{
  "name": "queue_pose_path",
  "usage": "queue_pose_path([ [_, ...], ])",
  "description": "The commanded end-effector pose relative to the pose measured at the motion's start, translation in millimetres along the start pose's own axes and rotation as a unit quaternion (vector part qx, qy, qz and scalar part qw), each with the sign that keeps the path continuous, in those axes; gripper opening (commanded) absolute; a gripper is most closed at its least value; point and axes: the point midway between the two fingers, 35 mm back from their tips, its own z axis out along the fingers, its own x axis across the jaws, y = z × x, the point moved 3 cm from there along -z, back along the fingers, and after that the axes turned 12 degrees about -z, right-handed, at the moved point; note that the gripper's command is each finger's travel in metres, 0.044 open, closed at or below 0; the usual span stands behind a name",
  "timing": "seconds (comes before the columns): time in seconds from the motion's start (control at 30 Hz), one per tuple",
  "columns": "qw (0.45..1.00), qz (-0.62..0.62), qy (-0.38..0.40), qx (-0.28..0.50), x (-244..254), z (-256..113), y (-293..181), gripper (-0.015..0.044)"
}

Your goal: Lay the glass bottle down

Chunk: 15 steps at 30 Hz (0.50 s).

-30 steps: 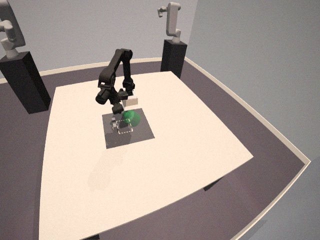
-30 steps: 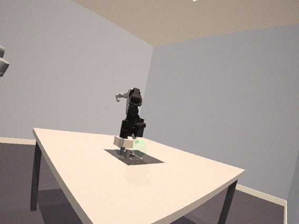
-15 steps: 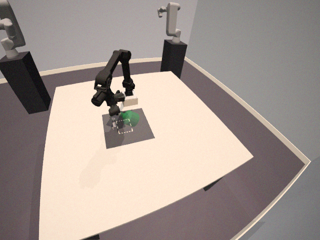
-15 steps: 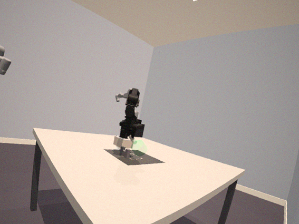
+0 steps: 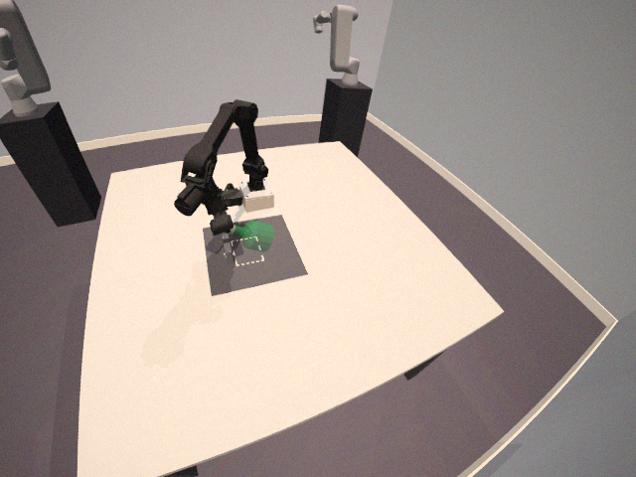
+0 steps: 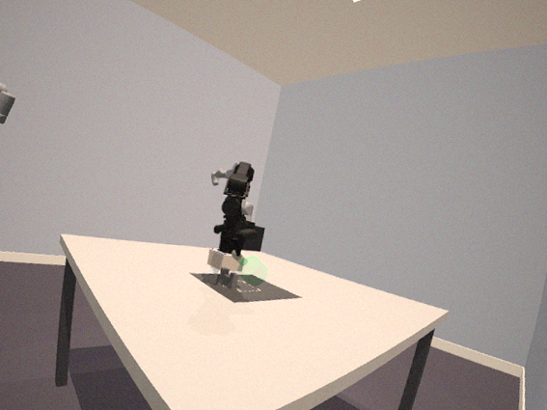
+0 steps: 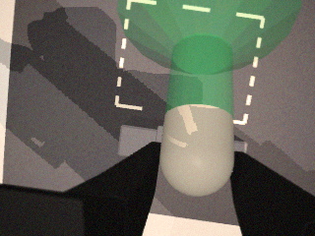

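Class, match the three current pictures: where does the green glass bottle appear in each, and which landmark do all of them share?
Top: the green glass bottle is left of centre, about mid-height.
Exterior: just below centre, right of the black arm.
Wrist: upper middle, its pale-capped neck reaching down between the fingers.
Shared landmark: the dashed outline.

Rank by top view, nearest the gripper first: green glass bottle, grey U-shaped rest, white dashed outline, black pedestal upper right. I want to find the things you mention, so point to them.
1. Green glass bottle [image 5: 261,235] [image 6: 255,271] [image 7: 202,88]: in the gripper [image 5: 232,230] [image 6: 237,259] [image 7: 195,156].
2. Grey U-shaped rest [image 5: 228,247] [image 6: 228,280] [image 7: 138,141] and white dashed outline [image 5: 248,263] [image 6: 251,290] [image 7: 129,106]: below, too close to call.
3. Black pedestal [image 5: 344,110] [image 6: 256,239]: far off, upper right.
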Motion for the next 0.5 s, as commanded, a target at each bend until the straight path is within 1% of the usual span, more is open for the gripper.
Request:
queue_pose_path([
  [0.0, 1.000, -0.001, 0.001, 0.000, 1.3, 4.8, -6.7, 0.0125],
  [0.47, 1.000, 0.003, -0.003, 0.002, 5.9, 13.6, -21.0, 0.0125],
])
